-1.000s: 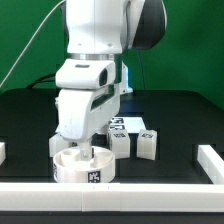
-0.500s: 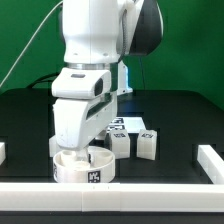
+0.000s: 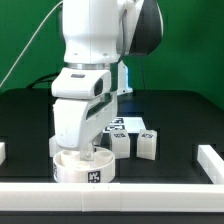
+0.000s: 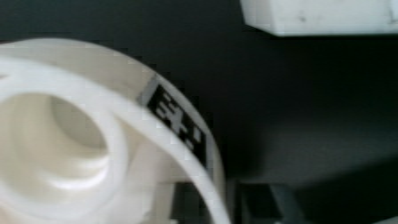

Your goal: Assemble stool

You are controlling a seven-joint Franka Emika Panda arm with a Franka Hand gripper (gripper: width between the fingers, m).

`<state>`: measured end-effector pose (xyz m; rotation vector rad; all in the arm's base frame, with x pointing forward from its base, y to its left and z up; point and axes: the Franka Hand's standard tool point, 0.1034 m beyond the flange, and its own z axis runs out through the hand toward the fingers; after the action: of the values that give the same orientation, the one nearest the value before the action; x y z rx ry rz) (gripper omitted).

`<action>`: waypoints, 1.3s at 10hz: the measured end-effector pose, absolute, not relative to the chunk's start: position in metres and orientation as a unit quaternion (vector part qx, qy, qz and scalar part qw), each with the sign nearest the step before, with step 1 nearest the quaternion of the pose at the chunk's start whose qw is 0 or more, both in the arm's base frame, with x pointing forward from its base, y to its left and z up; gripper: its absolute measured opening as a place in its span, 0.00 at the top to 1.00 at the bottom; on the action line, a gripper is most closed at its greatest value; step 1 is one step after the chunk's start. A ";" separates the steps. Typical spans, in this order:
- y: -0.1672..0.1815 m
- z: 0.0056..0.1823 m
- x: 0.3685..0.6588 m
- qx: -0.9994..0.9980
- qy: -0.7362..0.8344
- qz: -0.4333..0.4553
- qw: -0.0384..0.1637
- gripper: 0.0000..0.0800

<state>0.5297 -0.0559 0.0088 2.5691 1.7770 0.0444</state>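
The white round ring-shaped seat (image 3: 84,170) lies on the black table at the front, towards the exterior view's left, with a tag on its side wall. My gripper (image 3: 80,152) hangs straight down onto it. In the wrist view the seat (image 4: 71,110) fills most of the picture's left half, and my gripper (image 4: 214,205) has one dark finger on each side of the seat's rim wall, closed against it. Two blocky white legs (image 3: 120,143), (image 3: 147,143), (image 3: 130,125) lie just to the seat's right. One leg shows in the wrist view (image 4: 320,15).
A long white border rail (image 3: 120,196) runs along the front edge. Another rail piece (image 3: 210,160) stands at the exterior view's right, and a short one (image 3: 3,152) at its left. The arm's body hides the table behind the seat.
From one second ago the arm's wrist shifted slightly left and lower over the seat. In the last half second my gripper's fingers closed.
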 end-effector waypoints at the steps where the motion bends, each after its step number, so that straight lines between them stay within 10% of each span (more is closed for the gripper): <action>1: -0.056 0.009 0.530 0.822 0.569 0.014 0.009 0.94; 7: -0.053 0.008 0.530 0.822 0.569 0.014 0.008 0.96; 13: 0.048 0.010 0.563 0.812 0.584 0.026 0.000 0.96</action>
<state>0.5630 0.0484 0.0100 2.5498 1.8341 0.0819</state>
